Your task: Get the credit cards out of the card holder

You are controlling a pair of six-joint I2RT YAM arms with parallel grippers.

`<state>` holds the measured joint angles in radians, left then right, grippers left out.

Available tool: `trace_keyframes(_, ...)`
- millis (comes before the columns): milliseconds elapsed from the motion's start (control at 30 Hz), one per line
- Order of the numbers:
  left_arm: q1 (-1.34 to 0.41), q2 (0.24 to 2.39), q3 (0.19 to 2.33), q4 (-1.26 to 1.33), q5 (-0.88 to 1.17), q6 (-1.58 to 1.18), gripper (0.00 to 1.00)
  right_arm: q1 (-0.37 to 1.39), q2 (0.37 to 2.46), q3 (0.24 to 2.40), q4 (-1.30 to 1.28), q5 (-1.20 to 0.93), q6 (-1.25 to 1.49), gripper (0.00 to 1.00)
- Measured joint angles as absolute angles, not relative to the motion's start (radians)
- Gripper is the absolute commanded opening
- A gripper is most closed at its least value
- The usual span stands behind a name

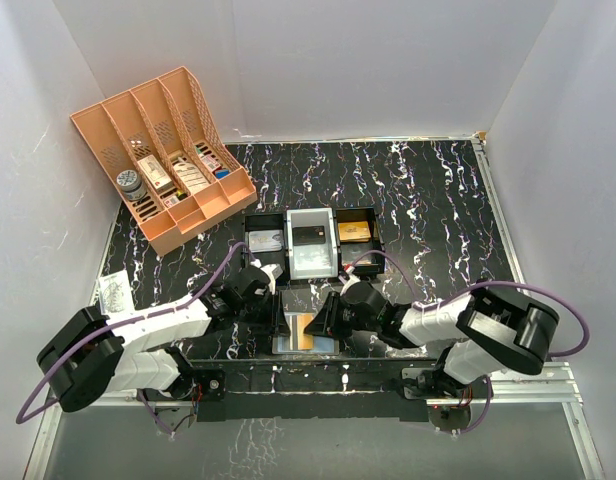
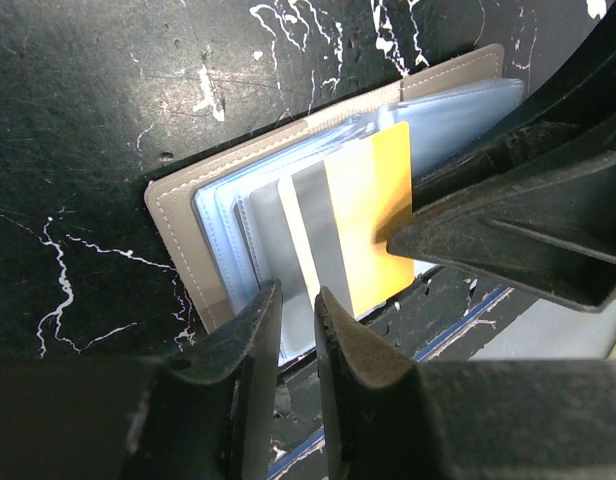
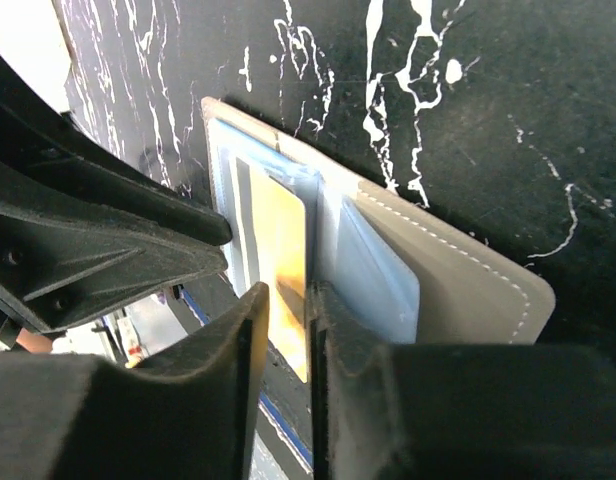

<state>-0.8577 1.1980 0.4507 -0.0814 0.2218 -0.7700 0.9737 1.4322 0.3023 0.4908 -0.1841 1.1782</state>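
Card holder (image 2: 173, 225) open flat at 6 o'clock edge of table (image 1: 428, 220), between both arms. Gold credit card (image 2: 373, 225) half out of clear sleeves (image 2: 223, 225); long axis roughly 12-to-6, free edge toward 3. Other credit cards (image 2: 260, 235) tucked in sleeves at its 9 o'clock. Right gripper (image 3: 288, 300) in from 3 o'clock, jaws a narrow slot astride gold card's free edge, no clamp seen. Left gripper (image 2: 296, 295) on 9 o'clock side, jaws narrow over sleeve edge; pinching or not, cannot tell. Nearer arm for the pull: right, likely drawing toward 3.
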Motion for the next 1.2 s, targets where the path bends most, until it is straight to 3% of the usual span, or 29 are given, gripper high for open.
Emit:
trace_keyframes(133,-0.859,1.198,0.458,-0.103,0.204,-0.771,0.17,0.973,1.442,0.295,0.498,-0.182,1.182,0.01)
trace_keyframes(433,-0.863,1.167,0.467,-0.226,0.098,-0.759,0.17,0.958,1.299,0.276,0.414,-0.141,1.155,0.0)
trace_keyframes(800,-0.891,1.136,0.597,-0.276,0.055,-0.733,0.45,0.935,1.285,0.25,0.381,-0.13,1.145,0.0)
trace_keyframes(1200,-0.925,1.364,0.61,-0.042,0.195,-0.788,0.39,0.933,1.316,0.252,0.404,-0.138,1.146,0.01)
